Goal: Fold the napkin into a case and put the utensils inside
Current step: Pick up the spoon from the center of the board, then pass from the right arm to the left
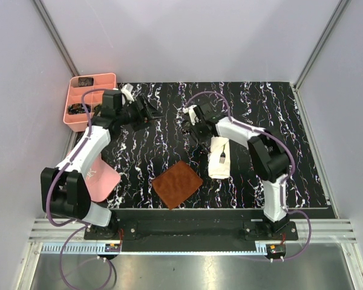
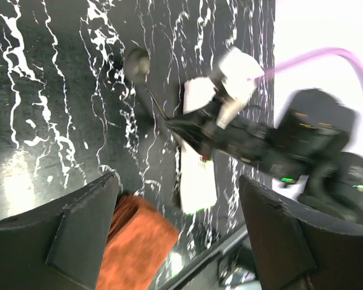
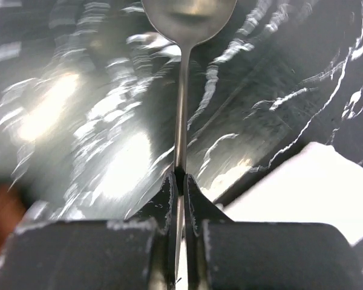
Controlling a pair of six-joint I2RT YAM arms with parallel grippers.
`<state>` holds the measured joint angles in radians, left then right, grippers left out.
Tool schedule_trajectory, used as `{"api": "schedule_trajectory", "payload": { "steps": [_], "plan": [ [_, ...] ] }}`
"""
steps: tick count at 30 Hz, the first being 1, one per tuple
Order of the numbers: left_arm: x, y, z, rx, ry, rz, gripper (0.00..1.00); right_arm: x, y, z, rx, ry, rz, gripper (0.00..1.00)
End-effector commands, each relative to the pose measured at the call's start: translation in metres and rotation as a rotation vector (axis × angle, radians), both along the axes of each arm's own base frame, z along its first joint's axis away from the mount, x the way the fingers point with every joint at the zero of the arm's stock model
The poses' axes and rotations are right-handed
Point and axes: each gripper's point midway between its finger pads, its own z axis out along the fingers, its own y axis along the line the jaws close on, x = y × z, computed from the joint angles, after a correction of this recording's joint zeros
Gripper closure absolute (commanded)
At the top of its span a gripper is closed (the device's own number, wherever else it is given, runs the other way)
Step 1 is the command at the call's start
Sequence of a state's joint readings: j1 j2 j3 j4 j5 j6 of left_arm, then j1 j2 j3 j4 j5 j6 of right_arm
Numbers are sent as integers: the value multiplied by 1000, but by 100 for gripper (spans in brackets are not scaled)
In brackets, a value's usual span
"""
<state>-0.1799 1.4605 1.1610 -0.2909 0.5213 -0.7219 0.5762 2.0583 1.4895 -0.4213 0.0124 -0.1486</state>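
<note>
1. The right gripper (image 3: 179, 184) was shut on the handle of the spoon (image 3: 181, 96). Its jaws pinched the thin stem, and the bowl pointed away from the wrist.
2. The spoon bowl was over bare table (image 1: 290, 121), left of the case (image 1: 219, 168). Whether it touched the table could not be told.
3. The left gripper (image 1: 150, 112) was wide open and held nothing. Its fingers (image 2: 88, 235) stood well apart, facing the right gripper.
4. The case lay as a narrow folded strip in front of the right arm, near the right gripper.
5. The fork (image 1: 222, 157) showed on the case, aligned with its length. Whether a layer covered any of it could not be told.
6. The mat (image 1: 177, 184) lay left of the case, apart from it, near the front edge.
7. The tray (image 1: 109, 78) sat at the far-left corner.
</note>
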Motion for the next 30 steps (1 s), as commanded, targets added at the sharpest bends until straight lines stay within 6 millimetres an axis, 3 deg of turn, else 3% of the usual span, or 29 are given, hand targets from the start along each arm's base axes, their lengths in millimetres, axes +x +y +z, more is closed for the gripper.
{"api": "schedule_trajectory", "payload": {
  "steps": [1,4,6,7,13,15,20,23,26,27,30],
  "plan": [
    [-31,-10,15,-38,-10,-242,16,-17,42,111,211,-182,364,100],
    [-42,-14,10,-69,-1,-317,16,-54,42,139,283,-149,440,100],
    [-46,-16,10,-77,-8,-345,16,-74,42,142,292,-128,481,100],
    [-48,-16,9,-80,-10,-354,17,-82,41,152,296,-144,498,100],
    [-61,-26,13,-120,-33,-395,20,-115,32,172,288,-119,537,100],
    [-65,-29,19,-140,-62,-411,21,-120,31,171,284,-120,538,100],
    [-71,-31,15,-144,-59,-417,26,-136,37,172,286,-112,562,100],
    [-79,-43,7,-152,-26,-456,33,-141,38,171,280,-111,565,100],
    [-81,-46,-6,-128,-3,-449,41,-142,38,170,276,-119,563,100],
    [-79,-46,-10,-118,6,-433,49,-143,37,170,271,-123,557,100],
    [-76,-48,-11,-115,5,-433,58,-147,40,178,300,-144,552,100]
  ]
}}
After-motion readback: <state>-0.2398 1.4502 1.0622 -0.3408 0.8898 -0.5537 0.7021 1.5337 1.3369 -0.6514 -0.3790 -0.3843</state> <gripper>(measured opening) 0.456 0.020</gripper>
